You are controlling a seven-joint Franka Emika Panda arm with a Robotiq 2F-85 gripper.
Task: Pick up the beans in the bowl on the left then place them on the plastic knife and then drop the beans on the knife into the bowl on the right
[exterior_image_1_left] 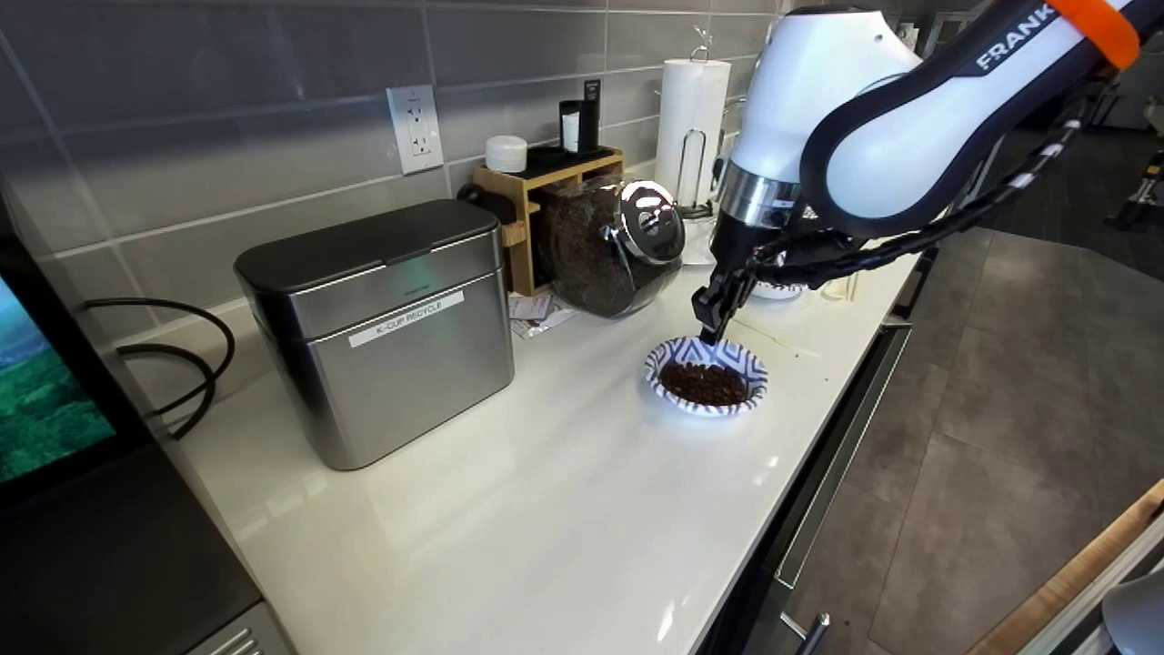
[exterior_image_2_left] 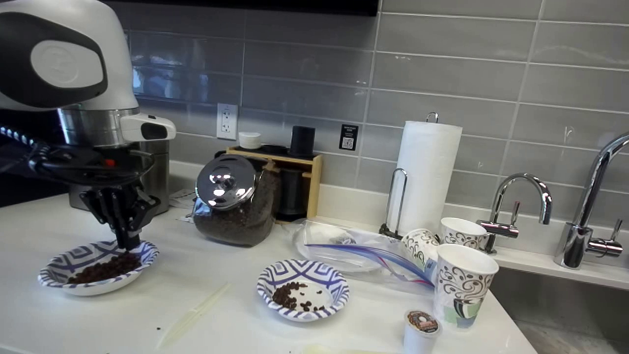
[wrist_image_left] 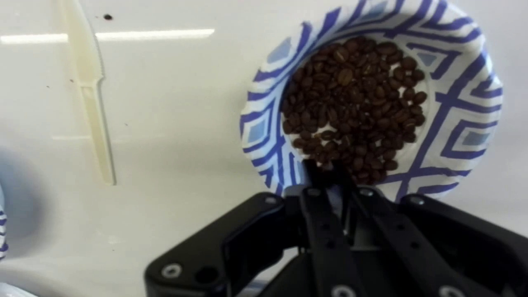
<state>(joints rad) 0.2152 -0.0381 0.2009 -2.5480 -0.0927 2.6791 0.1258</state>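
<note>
Guessing these beans (wrist_image_left: 354, 99) will be slippery little things: tiny, hard-looking, next to no weight, and I'd bet they roll as soon as they get loose. They're heaped in the bottom of the fuller bowl (wrist_image_left: 462, 123), patterned rim and all. The gripper (wrist_image_left: 325, 167) pokes down into that bowl, fingers closed together at one edge of the heap. Whether any bean is caught between the tips, I honestly can't tell.

For a hold, I'd spread the fingers, sink them into the thick middle of the pile and pinch a clump. Out at the thin edge they'd probably just squirt sideways. Squeezing harder likely won't help, and the bowl looks like light paper, so leaning on it could slide it.

Near the fuller bowl, not touching it, lies the plastic knife (wrist_image_left: 90, 93), flat on its side. The blade looks narrow and smooth, so tbh I'd expect rolling; let go low, over the widest bit. Farther from the fuller bowl, past the knife, sits the second bowl (exterior_image_2_left: 302, 269) with a smaller scatter of beans in it.
</note>
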